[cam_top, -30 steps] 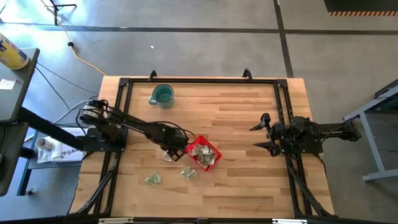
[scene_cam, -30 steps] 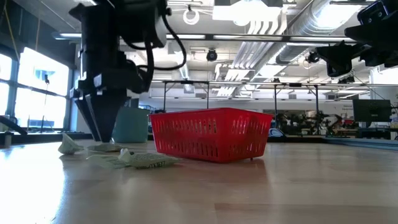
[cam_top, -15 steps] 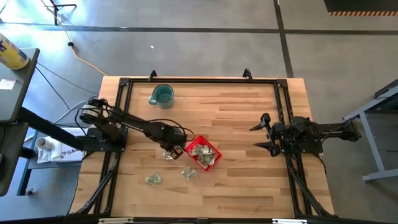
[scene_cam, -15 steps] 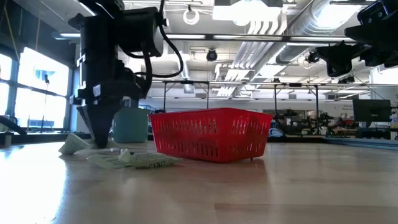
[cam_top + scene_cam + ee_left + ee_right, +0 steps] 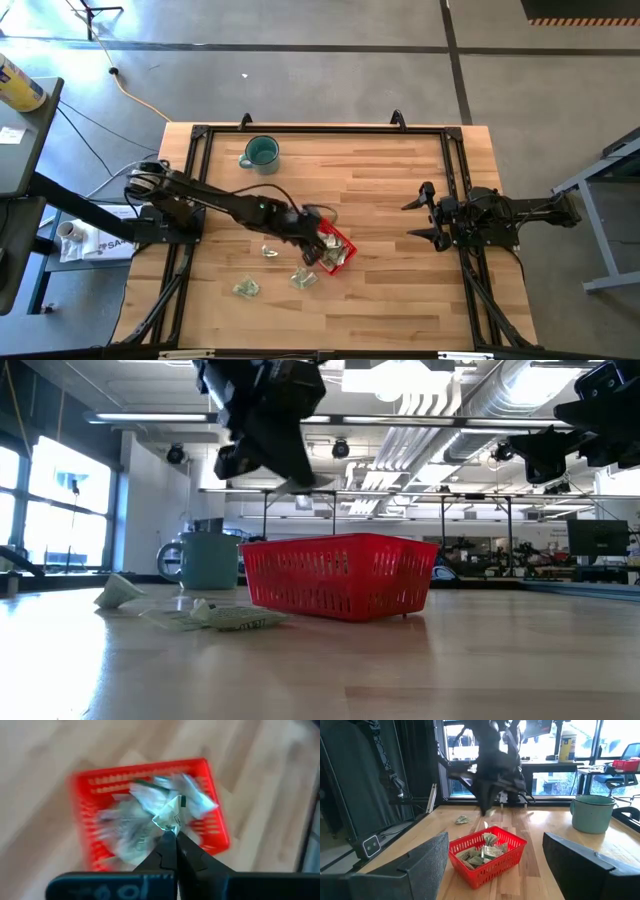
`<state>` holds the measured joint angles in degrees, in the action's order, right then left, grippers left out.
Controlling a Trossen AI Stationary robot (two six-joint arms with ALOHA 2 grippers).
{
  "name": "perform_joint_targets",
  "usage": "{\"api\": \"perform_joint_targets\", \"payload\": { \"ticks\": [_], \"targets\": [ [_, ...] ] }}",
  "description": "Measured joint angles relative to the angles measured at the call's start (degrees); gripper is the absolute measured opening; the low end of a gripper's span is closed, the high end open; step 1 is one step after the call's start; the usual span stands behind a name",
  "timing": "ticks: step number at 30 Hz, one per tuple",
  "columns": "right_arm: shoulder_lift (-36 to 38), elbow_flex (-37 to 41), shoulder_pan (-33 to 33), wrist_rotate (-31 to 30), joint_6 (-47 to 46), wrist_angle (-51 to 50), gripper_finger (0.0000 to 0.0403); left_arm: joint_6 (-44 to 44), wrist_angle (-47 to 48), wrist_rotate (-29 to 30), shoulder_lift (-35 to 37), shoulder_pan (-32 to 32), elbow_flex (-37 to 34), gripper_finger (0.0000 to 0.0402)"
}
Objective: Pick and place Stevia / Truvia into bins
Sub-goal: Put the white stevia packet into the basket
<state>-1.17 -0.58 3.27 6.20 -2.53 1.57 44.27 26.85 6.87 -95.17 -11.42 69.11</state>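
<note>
Up and across went the left arm since a second before: it had been low by the loose packets, and now the left gripper (image 5: pixel 172 834) hung over the red bin (image 5: pixel 333 246). Its fingers were pinched tight on one small packet (image 5: pixel 170 813), right above the pile already inside. The right gripper (image 5: pixel 428 212) waited far off at the table's edge, fingers spread. Three packets (image 5: pixel 246 288) lay on the wood to the left of the bin. The held packet was light and crinkly. Let go too high, I think it could flutter past the rim or stick to a finger.
</note>
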Motion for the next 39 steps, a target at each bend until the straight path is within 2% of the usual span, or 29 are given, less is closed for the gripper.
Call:
{"api": "perform_joint_targets", "payload": {
  "ticks": [5, 12, 15, 18, 21, 23, 27, 35, 39],
  "targets": [
    [-0.16, 0.0, 0.01, -0.03, -0.01, 0.04, 0.0312, -2.0, -6.96, -3.48, -4.41, 0.0, 0.69, 0.006],
    [-0.75, 0.0, 0.01, -0.04, 0.01, 0.19, 0.0312, 0.64, -5.18, -3.36, -3.9, 0.04, 0.61, 0.0184],
    [-0.74, 0.0, 0.02, -0.04, -0.01, 0.21, 0.0312, 3.2, 2.63, -5.13, -1.58, -0.38, 0.65, 0.0235],
    [-0.72, 0.0, 0.02, -0.04, 0.01, 0.24, 0.0312, 3.6, 17.67, -3.41, 0.27, -2.78, 0.6, 0.0262],
    [-0.72, 0.0, 0.02, -0.04, 0.0, 0.24, 0.0312, 2.04, 29.72, -0.45, 1.13, -6.52, 0.6, 0.0268],
    [-0.72, 0.0, 0.02, -0.02, 0.0, 0.24, 0.0312, -1.62, 33.75, -0.06, 1.13, -8.69, 0.14, 0.0267],
    [-0.72, 0.0, 0.02, -0.04, 0.01, 0.26, 0.0312, -7.84, 28.99, -0.17, 0.76, -10.54, -4.1, 0.0259],
    [-0.7, 0.0, 0.02, -0.02, -0.01, 0.3, 0.0312, -9.91, 16.55, -0.92, 0.8, -10.32, -13.23, 0.0253],
    [-0.7, 0.0, 0.01, -0.02, 0.0, 0.3, 0.0312, -10.14, 13.48, -0.04, 0.8, -9.45, -17.07, 0.022]
  ]
}}
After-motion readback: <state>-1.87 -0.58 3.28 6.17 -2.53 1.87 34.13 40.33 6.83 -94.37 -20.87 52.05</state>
